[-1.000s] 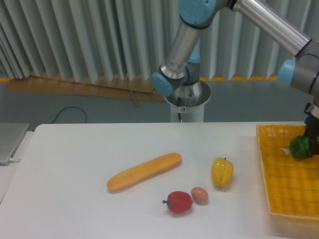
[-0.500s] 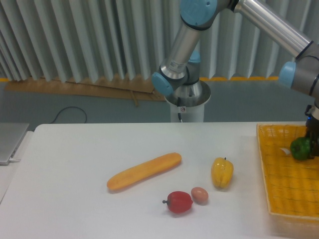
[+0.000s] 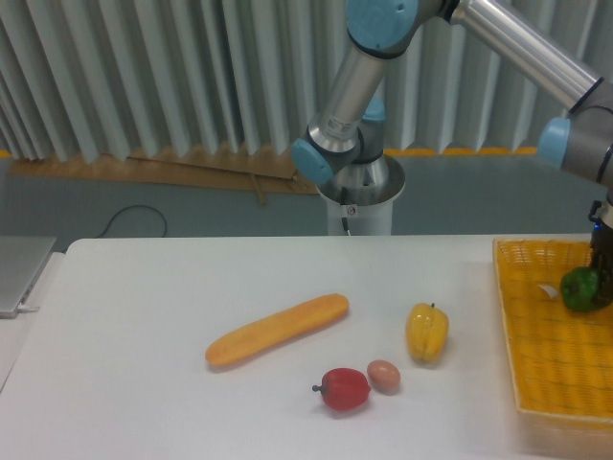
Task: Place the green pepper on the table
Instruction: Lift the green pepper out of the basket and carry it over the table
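The green pepper (image 3: 579, 288) has not yet reached the table (image 3: 144, 383); it sits at the far right edge of the view, over the yellow mesh basket (image 3: 546, 383), so the placing itself is all left to do. The table is the largest thing here, white and matte, carrying a long orange vegetable (image 3: 278, 331), a yellow pepper (image 3: 427, 332), a red fruit with a stem (image 3: 344, 388) and a small brown egg-like thing (image 3: 383, 376). The basket lies along the table's right side. The gripper (image 3: 601, 283) is mostly cut off by the frame edge (only a dark part shows), right against the pepper's right side. It appears to be holding the pepper, though whether the pepper hangs or rests on the mesh cannot be told.
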